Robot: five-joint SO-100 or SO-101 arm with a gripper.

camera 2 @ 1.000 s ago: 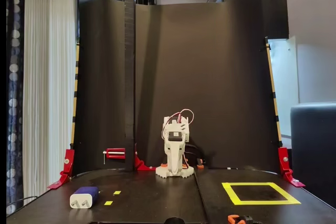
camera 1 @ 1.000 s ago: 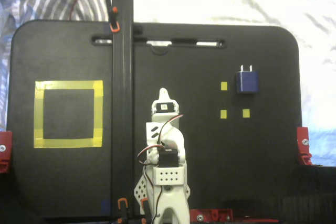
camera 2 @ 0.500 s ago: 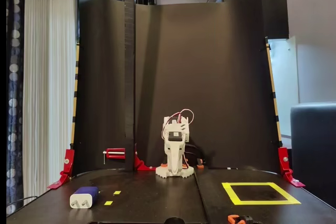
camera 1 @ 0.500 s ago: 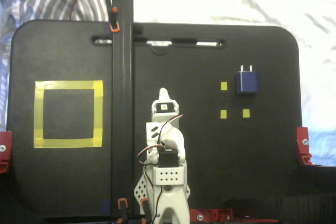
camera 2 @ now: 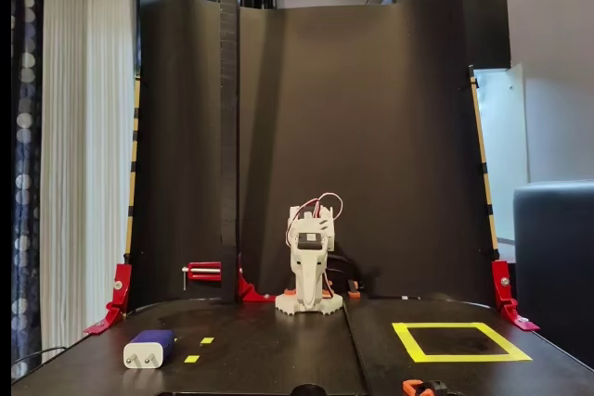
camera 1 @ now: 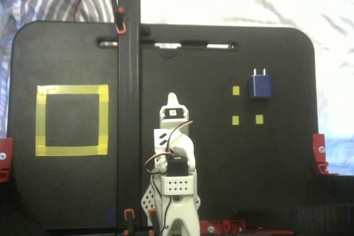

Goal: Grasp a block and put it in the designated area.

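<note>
One white arm point(camera 1: 174, 153) sits folded and upright at the black counter's point(camera 1: 221, 192) edge, jaws seemingly closed, empty. Well apart from it, the navy boxy block point(camera 1: 259, 85) lies outside the empty yellow-tape square point(camera 1: 72, 120).

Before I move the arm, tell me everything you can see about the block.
The block is a small navy-blue boxy piece, plastic by its look, with two short silvery prongs on one end, like a plug charger. It lies flat on the black table, prongs pointing away from the arm in a fixed view from above. In a fixed view from the front its pale pronged face shows. Nothing grips it; it lies beside small yellow markers, outside the designated area.
</note>
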